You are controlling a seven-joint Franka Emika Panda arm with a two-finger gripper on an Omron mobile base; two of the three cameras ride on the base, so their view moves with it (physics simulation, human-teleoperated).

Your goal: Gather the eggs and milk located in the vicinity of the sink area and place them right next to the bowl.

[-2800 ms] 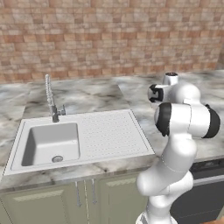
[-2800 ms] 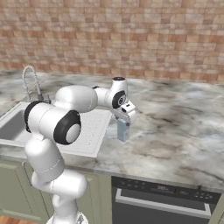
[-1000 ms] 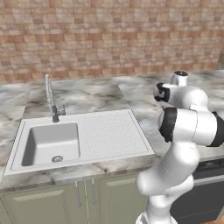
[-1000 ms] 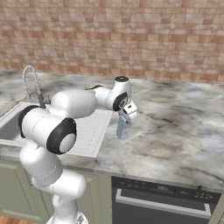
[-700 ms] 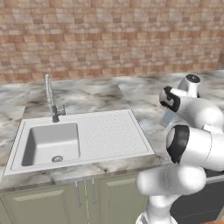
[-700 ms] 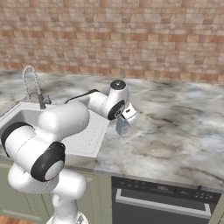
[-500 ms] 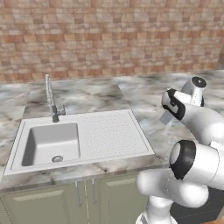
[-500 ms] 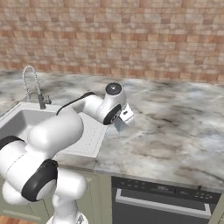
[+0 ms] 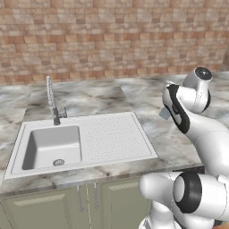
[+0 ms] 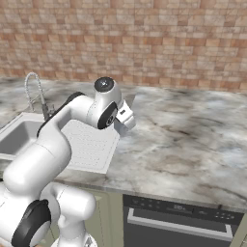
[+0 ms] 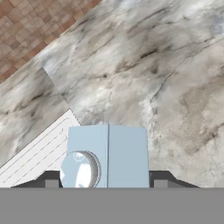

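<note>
Gripper (image 11: 103, 183) clamped on the milk (image 11: 107, 156), one finger each side of the carton. Carton lifted off the marble counter (image 10: 193, 144), hanging just past the right edge of the sink (image 9: 85, 143) drainboard, near its back right corner.

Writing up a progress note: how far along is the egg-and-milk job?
Nothing looks delivered yet: these views show neither a bowl nor an egg. In hand: the milk carton sits between the fingers of the gripper, lifted above the marble counter beside the sink and its drainboard. Left: set the milk next to the bowl, then bring the eggs.
</note>
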